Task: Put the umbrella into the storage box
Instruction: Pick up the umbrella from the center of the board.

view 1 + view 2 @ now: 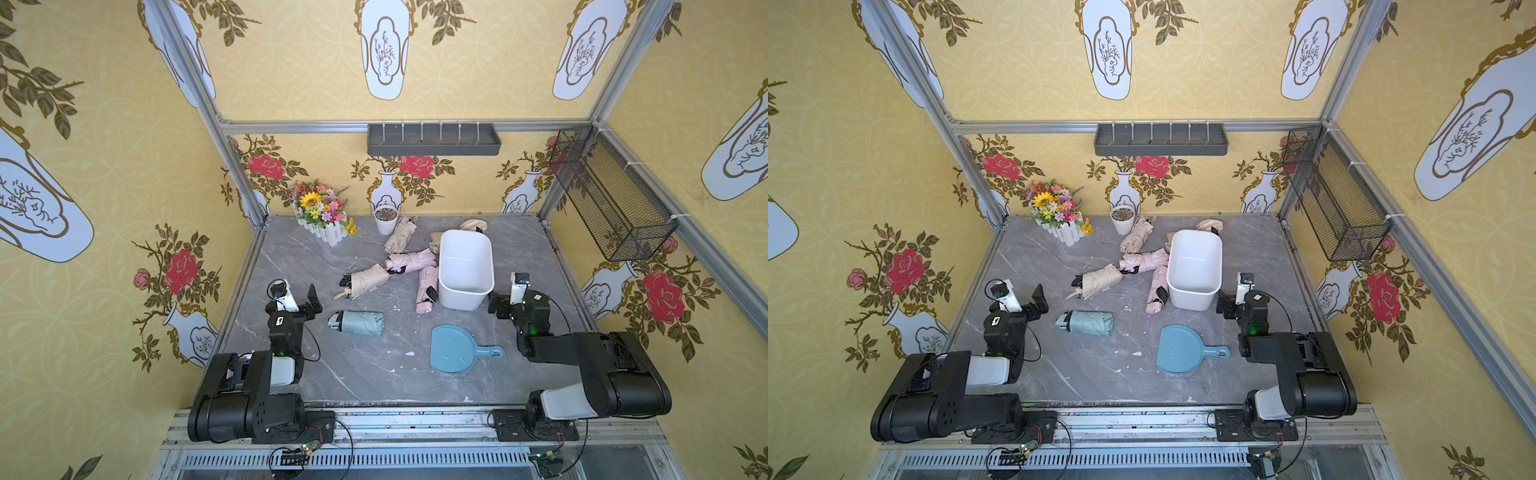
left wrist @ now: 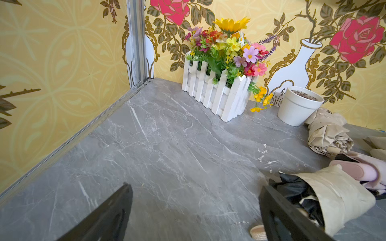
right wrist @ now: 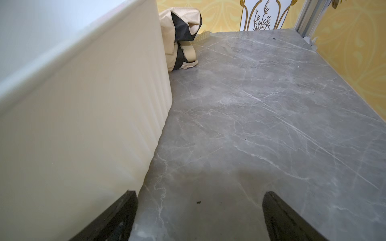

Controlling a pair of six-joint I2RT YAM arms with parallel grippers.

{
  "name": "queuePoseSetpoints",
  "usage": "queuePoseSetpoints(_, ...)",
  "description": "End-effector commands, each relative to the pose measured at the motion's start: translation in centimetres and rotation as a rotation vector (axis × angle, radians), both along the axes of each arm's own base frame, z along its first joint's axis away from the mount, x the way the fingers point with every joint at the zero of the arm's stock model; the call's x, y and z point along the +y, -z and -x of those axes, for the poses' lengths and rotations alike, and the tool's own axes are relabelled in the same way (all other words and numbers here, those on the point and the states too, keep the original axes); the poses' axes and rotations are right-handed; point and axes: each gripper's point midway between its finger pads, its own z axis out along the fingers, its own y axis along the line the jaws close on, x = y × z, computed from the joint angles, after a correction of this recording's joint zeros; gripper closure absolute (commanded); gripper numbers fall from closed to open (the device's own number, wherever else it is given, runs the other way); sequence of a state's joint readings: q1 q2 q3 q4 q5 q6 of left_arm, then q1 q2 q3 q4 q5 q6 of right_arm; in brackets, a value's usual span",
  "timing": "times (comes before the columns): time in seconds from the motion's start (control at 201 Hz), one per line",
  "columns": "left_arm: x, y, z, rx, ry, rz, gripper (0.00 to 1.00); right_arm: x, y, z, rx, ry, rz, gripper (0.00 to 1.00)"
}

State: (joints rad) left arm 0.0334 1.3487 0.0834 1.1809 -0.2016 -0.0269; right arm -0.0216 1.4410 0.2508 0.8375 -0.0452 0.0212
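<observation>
While both arms idle, nothing is picked yet: your left gripper and right gripper are both released, holding nothing. Storage box sits empty at 1 o'clock of the surface; nearest umbrella, teal, lies centre-left. Next: reach left and straddle its bundle.

You get bright, even light in both top views, with soft shadows and wide-angle bending toward the frame edges. In the right wrist view, the storage box fills the left of the frame, blurred and slightly washed out.
</observation>
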Motion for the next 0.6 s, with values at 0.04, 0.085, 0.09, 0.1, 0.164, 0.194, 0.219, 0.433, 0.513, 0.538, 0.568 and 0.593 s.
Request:
queuePoseSetpoints(0.04,-0.1,-1.3,0.2,-0.047,-0.001,-0.004,0.0,0.2,-1.0,-0.5,-0.045,-0.016,0.004,0.03)
queuePoseSetpoints(0.085,-0.1,-1.7,0.3,-0.05,0.001,-0.002,0.0,0.2,-1.0,-0.5,-0.044,-0.015,0.005,0.03)
queuePoseSetpoints(0.09,-0.1,-1.7,0.3,-0.05,0.0,-0.001,0.0,0.2,-1.0,-0.5,-0.044,-0.015,0.005,0.03)
queuePoseSetpoints(0.1,-0.1,-1.8,0.3,-0.048,0.002,0.0,0.0,0.2,-1.1,-0.5,-0.044,-0.015,0.005,0.03)
queuePoseSetpoints(0.164,-0.2,-2.0,-0.2,-0.01,0.007,0.007,0.0,0.2,-1.0,-0.5,-0.042,-0.014,0.004,0.03)
queuePoseSetpoints(0.194,-0.3,-2.0,-0.5,0.012,0.011,0.015,0.0,0.2,-1.0,-0.5,-0.042,-0.015,0.004,0.03)
queuePoseSetpoints(0.219,-0.4,-2.0,-0.6,0.029,0.015,0.024,0.01,0.2,-1.0,-0.5,-0.041,-0.015,0.002,0.03)
queuePoseSetpoints(0.433,-0.6,-2.7,-0.7,0.062,0.013,0.081,0.03,-0.3,-2.3,-0.1,-0.072,0.01,-0.003,0.03)
queuePoseSetpoints(0.513,-0.5,-3.7,-0.5,0.086,-0.009,0.099,0.03,-0.9,-3.3,0.5,-0.014,0.057,0.011,0.02)
queuePoseSetpoints(0.538,-0.5,-4.1,-0.4,0.093,-0.01,0.103,0.03,-1.1,-4.2,0.6,-0.012,0.07,0.01,0.01)
queuePoseSetpoints(0.568,-0.6,-4.4,-0.3,0.105,-0.009,0.104,0.03,-1.2,-4.5,0.9,0.009,0.077,0.01,0.01)
queuePoseSetpoints(0.593,-0.7,-4.7,-0.2,0.112,-0.006,0.104,0.03,-1.1,-4.9,1.2,0.015,0.078,0.011,0.01)
